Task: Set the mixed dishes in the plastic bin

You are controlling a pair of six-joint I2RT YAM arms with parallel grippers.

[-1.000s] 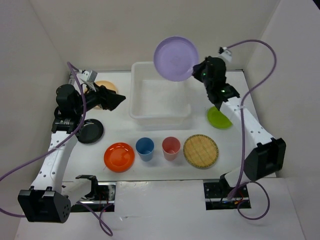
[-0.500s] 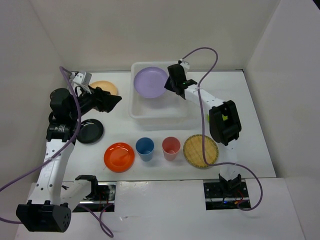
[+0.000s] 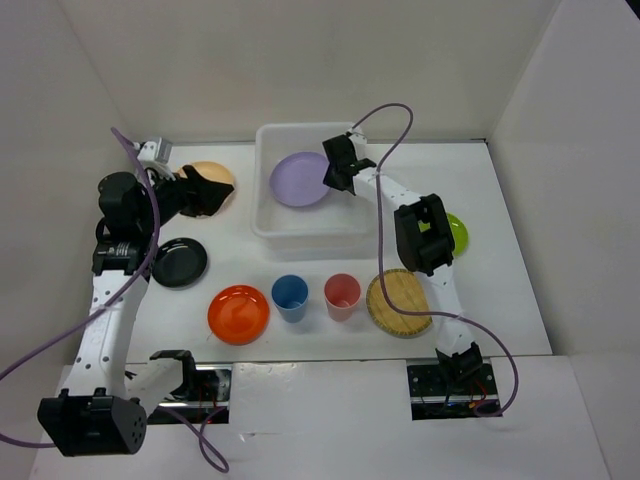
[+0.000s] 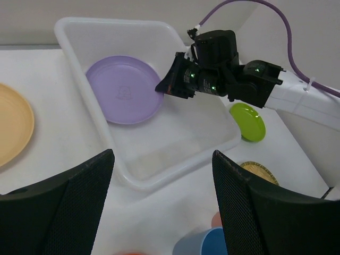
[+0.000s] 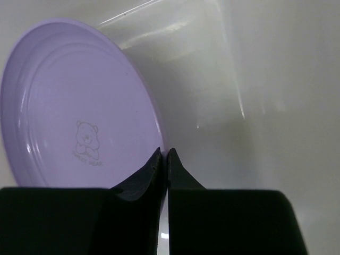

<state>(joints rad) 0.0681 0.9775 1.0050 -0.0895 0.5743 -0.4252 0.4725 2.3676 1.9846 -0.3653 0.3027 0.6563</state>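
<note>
The purple plate (image 3: 298, 180) (image 4: 122, 90) (image 5: 74, 117) lies tilted inside the plastic bin (image 3: 262, 215) (image 4: 79, 69) (image 5: 255, 79), towards its far left corner. My right gripper (image 3: 328, 178) (image 4: 162, 87) (image 5: 164, 154) is shut on the plate's right rim, down inside the bin. My left gripper (image 3: 215, 190) (image 4: 162, 154) hangs open left of the bin, above the pale yellow plate (image 3: 205, 172) (image 4: 13, 130), with nothing between its fingers. On the table lie the black plate (image 3: 180, 262), orange plate (image 3: 238, 313), blue cup (image 3: 290, 297) (image 4: 207, 245), pink-red cup (image 3: 342, 295), woven disc (image 3: 398, 303) (image 4: 260, 172) and lime green plate (image 3: 455, 232) (image 4: 248, 121).
White walls close in the table at the back and on both sides. The right arm's purple cable (image 3: 385, 125) arches over the bin's right side. The cups and plates lie to the left, front and right of the bin.
My right arm has swung left and down, bringing the purple plate from above the bin's far edge into the bin. The left gripper has drifted slightly left and stays open.
</note>
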